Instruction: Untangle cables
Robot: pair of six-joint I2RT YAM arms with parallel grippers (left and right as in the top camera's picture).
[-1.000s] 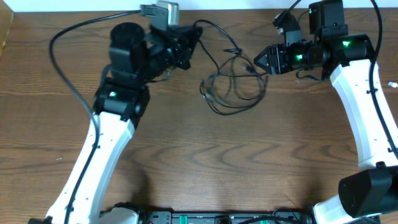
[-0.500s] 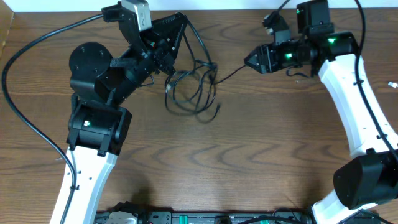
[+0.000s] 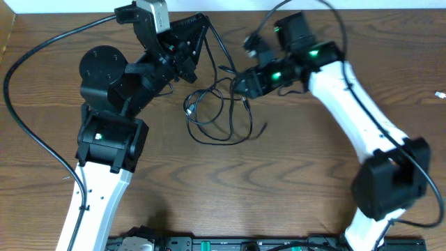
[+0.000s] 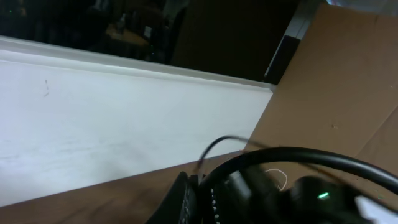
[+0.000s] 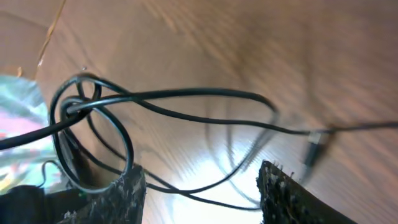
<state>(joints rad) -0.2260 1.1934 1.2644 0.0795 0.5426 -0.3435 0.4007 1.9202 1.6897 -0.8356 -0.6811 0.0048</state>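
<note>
A thin black cable (image 3: 217,115) hangs in tangled loops above the wooden table (image 3: 293,181), one strand rising to my left gripper (image 3: 200,31). That gripper is shut on the strand; in the left wrist view its fingers (image 4: 189,199) are pressed together with the strand leaving their tips. My right gripper (image 3: 238,82) hovers open at the tangle's upper right. In the right wrist view, loops of the black cable (image 5: 186,94) run under and between the spread fingers of the right gripper (image 5: 202,186), and a small plug (image 5: 314,148) lies to the right. A thin white loop (image 4: 277,179) shows far off on the table.
A white wall (image 4: 124,130) borders the table's back edge. The left arm's thick black cable (image 3: 28,132) sweeps over the table's left side. A small white bit (image 3: 439,94) lies at the right edge. Brown cardboard (image 4: 348,81) stands at the back corner.
My left arm dragged the tangle leftward, then held still. My right arm swung left up to the tangle, and its jaws widened slightly.
</note>
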